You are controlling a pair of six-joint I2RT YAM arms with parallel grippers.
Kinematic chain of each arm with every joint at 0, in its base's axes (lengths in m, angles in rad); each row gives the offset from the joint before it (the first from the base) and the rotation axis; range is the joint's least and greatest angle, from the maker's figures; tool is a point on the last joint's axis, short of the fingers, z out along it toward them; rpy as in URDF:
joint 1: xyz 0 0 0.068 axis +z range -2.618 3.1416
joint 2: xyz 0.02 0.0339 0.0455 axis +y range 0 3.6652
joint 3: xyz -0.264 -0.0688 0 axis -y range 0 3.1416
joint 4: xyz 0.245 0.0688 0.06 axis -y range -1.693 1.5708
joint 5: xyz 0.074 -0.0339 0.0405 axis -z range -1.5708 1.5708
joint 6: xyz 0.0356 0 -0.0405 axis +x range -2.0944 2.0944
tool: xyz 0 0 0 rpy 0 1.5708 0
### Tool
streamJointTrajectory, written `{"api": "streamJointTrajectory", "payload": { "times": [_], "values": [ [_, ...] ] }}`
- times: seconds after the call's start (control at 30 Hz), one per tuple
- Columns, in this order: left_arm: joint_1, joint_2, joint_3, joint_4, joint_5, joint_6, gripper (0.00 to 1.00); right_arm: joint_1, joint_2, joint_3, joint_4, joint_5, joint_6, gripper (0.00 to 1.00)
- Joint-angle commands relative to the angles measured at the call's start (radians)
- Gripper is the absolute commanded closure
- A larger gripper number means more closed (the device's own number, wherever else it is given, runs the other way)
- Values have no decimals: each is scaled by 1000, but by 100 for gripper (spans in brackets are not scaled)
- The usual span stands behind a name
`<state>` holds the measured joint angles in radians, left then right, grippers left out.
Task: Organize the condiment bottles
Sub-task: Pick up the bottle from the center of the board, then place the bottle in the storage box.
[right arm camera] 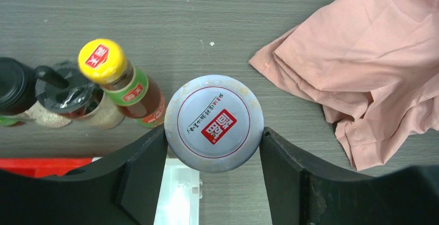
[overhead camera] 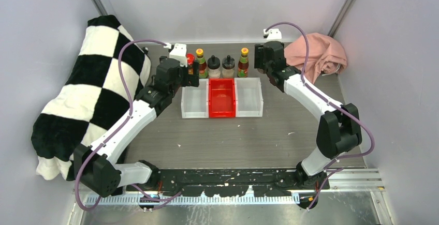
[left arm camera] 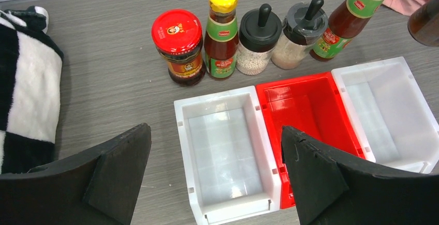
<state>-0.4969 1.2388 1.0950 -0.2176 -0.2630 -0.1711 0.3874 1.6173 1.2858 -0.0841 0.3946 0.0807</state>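
Right end effector (right arm camera: 213,142) is pinching a grey-lidded jar (right arm camera: 214,114) by its sides, just beside the row of condiment bottles (left arm camera: 221,39) standing on the tabletop (left arm camera: 114,80) behind three bins (left arm camera: 292,83). Left end effector (left arm camera: 215,155) is hovering, spread wide, over the leftmost white bin (left arm camera: 181,132).

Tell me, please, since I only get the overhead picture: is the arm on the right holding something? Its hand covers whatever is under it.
Observer: Yes. The right wrist camera shows the right gripper shut on a jar with a pale lid bearing a red logo.
Operator: And the other hand?
Observer: The left gripper is open with nothing between its fingers; the left white bin lies under it.
Operator: What is in the two black-topped jars?
Observer: In the left wrist view, the left shaker holds white grains, the right shaker a finer beige powder.
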Motion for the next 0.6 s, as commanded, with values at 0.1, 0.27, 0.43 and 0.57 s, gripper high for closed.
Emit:
{"api": "streamJointTrajectory", "payload": {
  "times": [0.1,0.27,0.43,0.57],
  "values": [
    [-6,-30,-7,45,-24,13,3,67,-137,-17,92,76,-22,99],
    [-8,-24,-11,50,-28,13,3,112,-177,-53,92,106,-25,99],
    [-8,-19,-15,55,-36,13,4,150,-208,-80,92,124,-20,99],
    [-9,-19,-19,55,-46,16,3,184,-224,-98,92,140,-18,99]
  ]
}}
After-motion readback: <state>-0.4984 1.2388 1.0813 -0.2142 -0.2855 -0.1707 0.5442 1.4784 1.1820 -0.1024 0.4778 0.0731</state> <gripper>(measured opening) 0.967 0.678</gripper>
